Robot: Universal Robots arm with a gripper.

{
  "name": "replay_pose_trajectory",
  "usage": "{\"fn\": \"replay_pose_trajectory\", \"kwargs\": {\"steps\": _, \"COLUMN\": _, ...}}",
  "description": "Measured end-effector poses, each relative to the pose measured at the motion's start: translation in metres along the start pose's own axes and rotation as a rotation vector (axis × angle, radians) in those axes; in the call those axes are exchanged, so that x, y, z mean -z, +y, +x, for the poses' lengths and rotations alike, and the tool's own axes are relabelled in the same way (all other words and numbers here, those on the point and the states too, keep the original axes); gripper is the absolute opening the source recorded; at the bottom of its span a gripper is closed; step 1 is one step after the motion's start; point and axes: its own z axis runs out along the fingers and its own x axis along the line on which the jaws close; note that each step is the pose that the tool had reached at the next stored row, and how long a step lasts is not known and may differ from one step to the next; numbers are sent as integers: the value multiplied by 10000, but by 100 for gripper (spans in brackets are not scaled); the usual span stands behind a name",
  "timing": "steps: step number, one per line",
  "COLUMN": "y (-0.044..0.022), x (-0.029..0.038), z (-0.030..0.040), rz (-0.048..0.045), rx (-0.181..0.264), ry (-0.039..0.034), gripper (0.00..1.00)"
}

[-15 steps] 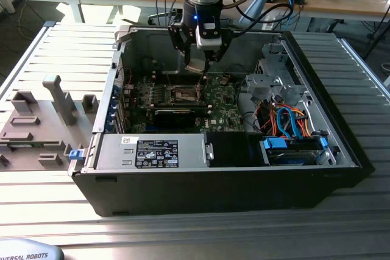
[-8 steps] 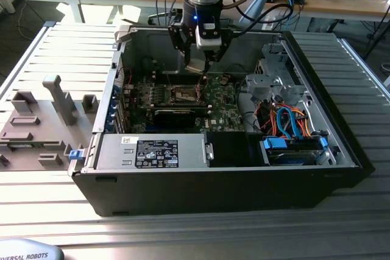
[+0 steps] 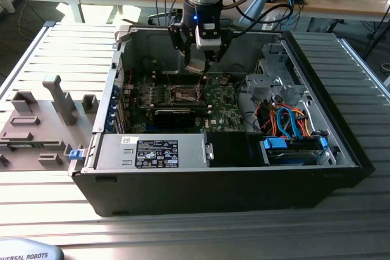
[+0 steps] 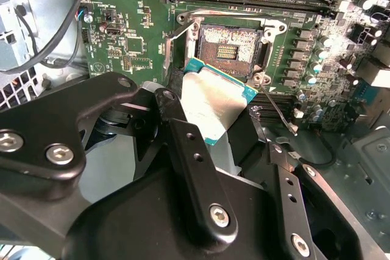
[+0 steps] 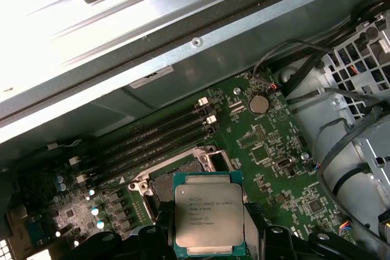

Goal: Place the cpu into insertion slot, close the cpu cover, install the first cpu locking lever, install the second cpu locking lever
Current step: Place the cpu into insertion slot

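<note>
Dull, smooth silver-grey metal on top of the cpu (image 5: 209,214), edged in thin teal board, set against the smooth matt black of the gripper (image 4: 213,114) with its bright steel screw heads (image 4: 219,214). Glossy green lacquer over the circuit board (image 4: 122,35), with shiny bare metal around the dark insertion slot (image 4: 230,53). Matt grey sheet metal for the computer case (image 3: 152,47), ribbed satin aluminium for the table (image 3: 61,47).
</note>
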Motion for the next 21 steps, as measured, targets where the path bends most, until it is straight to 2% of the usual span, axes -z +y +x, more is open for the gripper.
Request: {"fn": "replay_pose_trajectory", "kwargs": {"steps": 21, "y": -1, "x": -6, "z": 0, "rz": -2, "rx": -114, "ry": -10, "gripper": 54}}
